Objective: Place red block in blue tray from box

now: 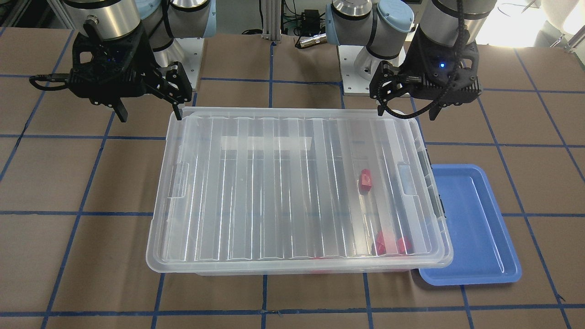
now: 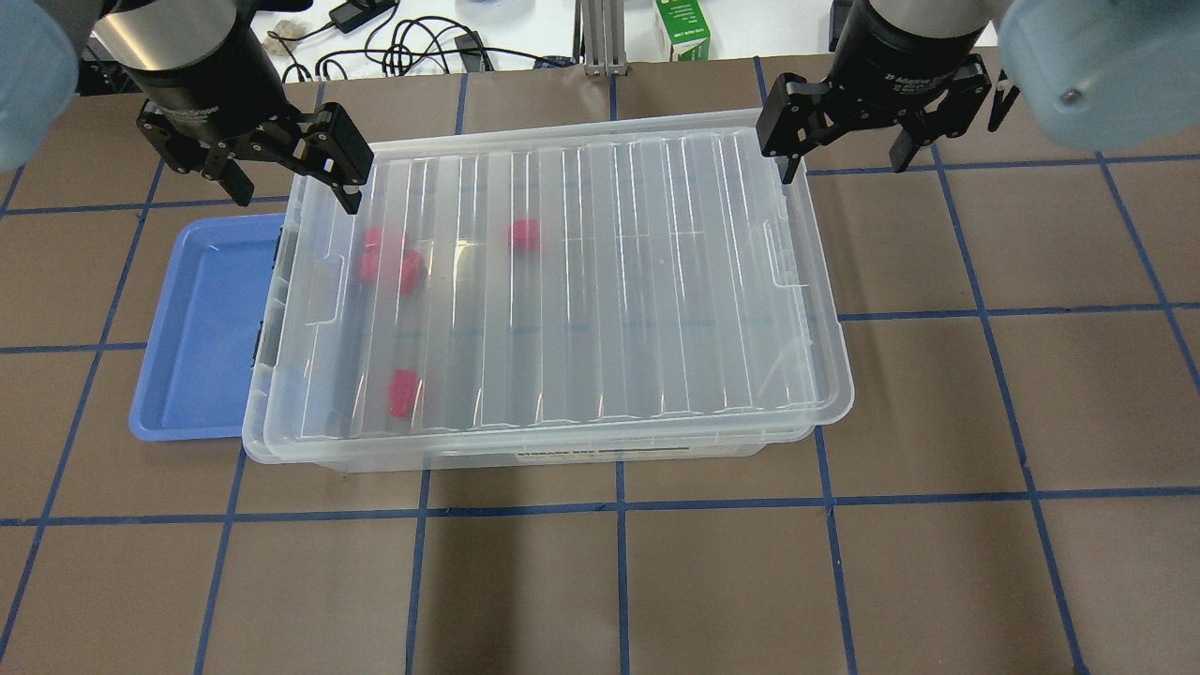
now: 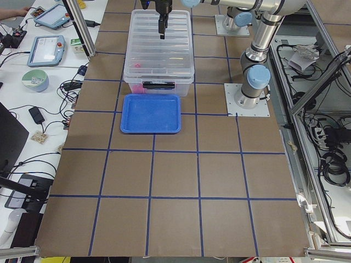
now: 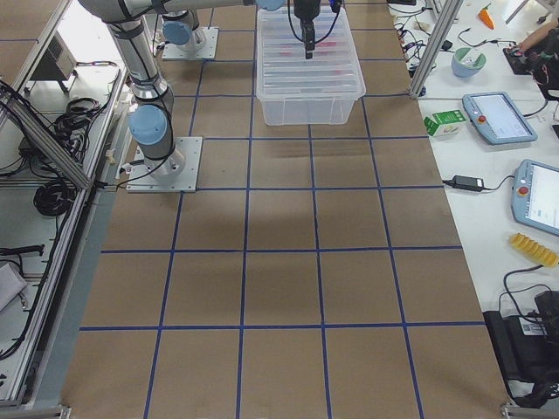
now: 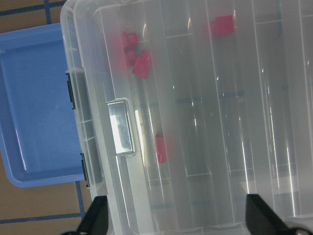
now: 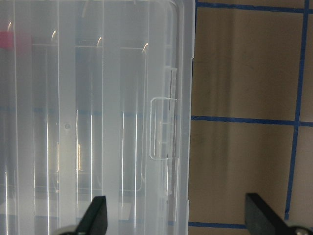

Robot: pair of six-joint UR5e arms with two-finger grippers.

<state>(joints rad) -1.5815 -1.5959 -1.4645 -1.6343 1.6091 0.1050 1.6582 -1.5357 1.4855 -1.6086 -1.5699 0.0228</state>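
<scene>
At your left, the blue tray [image 2: 202,328] sits empty on the brown, blue-gridded desk [image 2: 656,581], just beside one short end of the box [image 2: 637,452]. Over that end hangs the left end effector [image 2: 295,195], fingers spread, holding nothing. The red blocks [image 2: 405,272] lie beneath the closed lid [image 2: 600,281], just inboard of it, nearer this arm. The box's long axis runs across to the right end effector [image 2: 844,167], likewise spread, empty.
</scene>
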